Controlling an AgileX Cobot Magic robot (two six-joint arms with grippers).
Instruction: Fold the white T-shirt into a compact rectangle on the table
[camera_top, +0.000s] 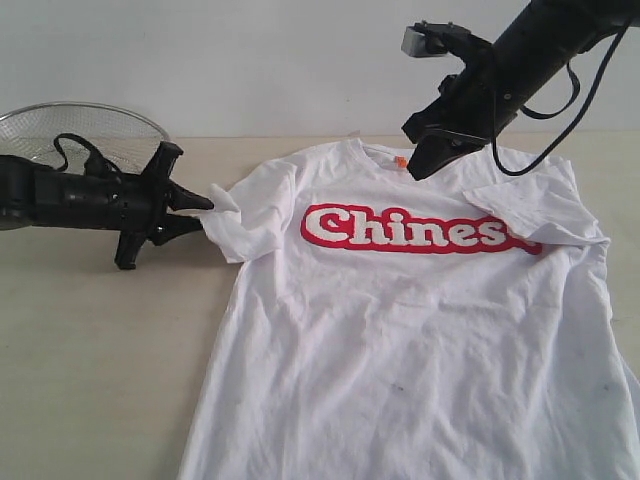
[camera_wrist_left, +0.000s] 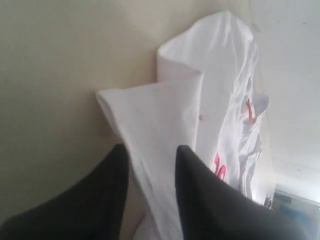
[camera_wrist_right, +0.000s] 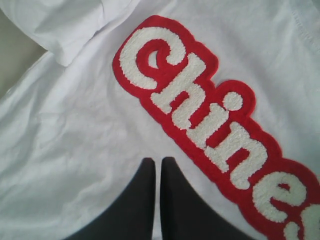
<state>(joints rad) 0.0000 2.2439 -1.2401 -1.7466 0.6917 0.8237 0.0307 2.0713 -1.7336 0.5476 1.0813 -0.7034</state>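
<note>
The white T-shirt (camera_top: 400, 330) lies face up on the table (camera_top: 90, 340), its red lettering (camera_top: 420, 228) across the chest. Its right-hand sleeve (camera_top: 540, 210) is folded in over the chest. My left gripper (camera_top: 208, 212) is low at the other sleeve. In the left wrist view the gripper (camera_wrist_left: 150, 150) straddles a raised fold of that sleeve (camera_wrist_left: 170, 110), fingers apart, with a strip of table still showing beside the cloth. My right gripper (camera_top: 415, 170) hovers over the collar near the orange neck tag (camera_top: 400, 160). In its own view the right gripper (camera_wrist_right: 152, 161) is shut, empty, above the shirt (camera_wrist_right: 100, 130).
A round wire-mesh basket (camera_top: 80, 130) stands at the back left, behind the left arm. Bare table (camera_wrist_left: 50, 75) stretches left of the shirt and toward the front edge. The shirt's hem runs out of the exterior view at the bottom and right.
</note>
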